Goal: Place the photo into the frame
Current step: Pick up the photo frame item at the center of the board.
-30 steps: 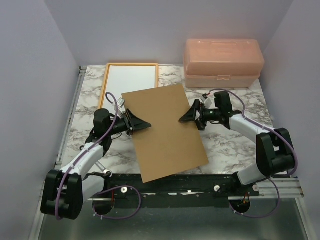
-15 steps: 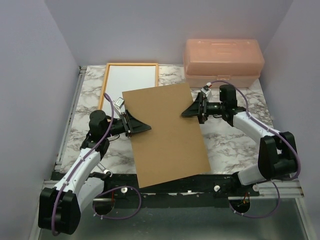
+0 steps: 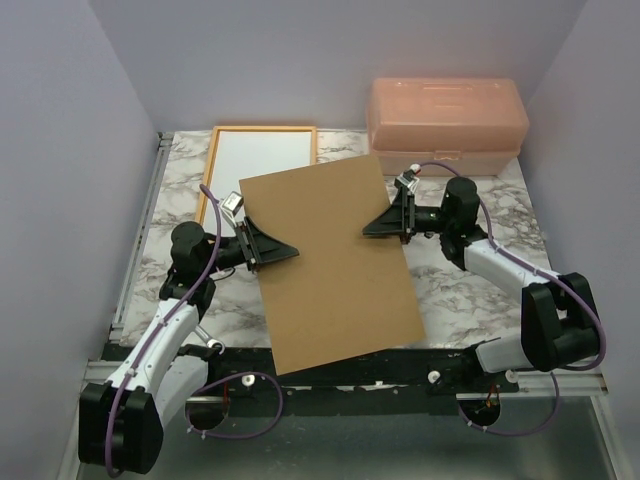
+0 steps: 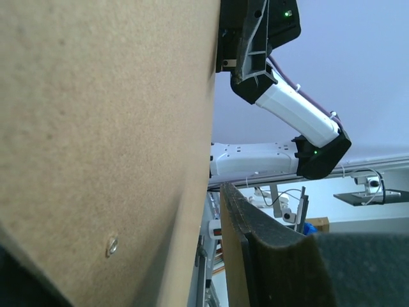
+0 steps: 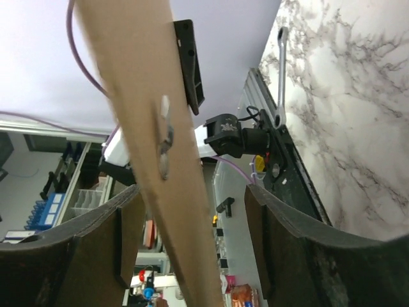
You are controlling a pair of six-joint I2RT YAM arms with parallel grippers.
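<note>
The orange wooden frame (image 3: 212, 165) lies flat at the back left of the marble table, and a white surface (image 3: 262, 158) fills it. I cannot tell whether that is the photo's white back; no printed picture shows. The plain brown backing board (image 3: 335, 270) hangs tilted above the table's middle, its near end over the front rail. My left gripper (image 3: 287, 250) is open around the board's left edge (image 4: 96, 128), with a gap to one finger (image 4: 268, 256). My right gripper (image 3: 372, 228) is open around the right edge (image 5: 160, 147), which passes between both fingers.
A pink translucent plastic box (image 3: 446, 125) stands shut at the back right. The board's far corner overlaps the frame's near right corner in the top view. Marble table (image 3: 470, 290) shows on both sides of the board. A black rail (image 3: 400, 375) runs along the front.
The board has risen higher above the table and turned straighter. Both wrists have risen with it, still at its left and right edges.
</note>
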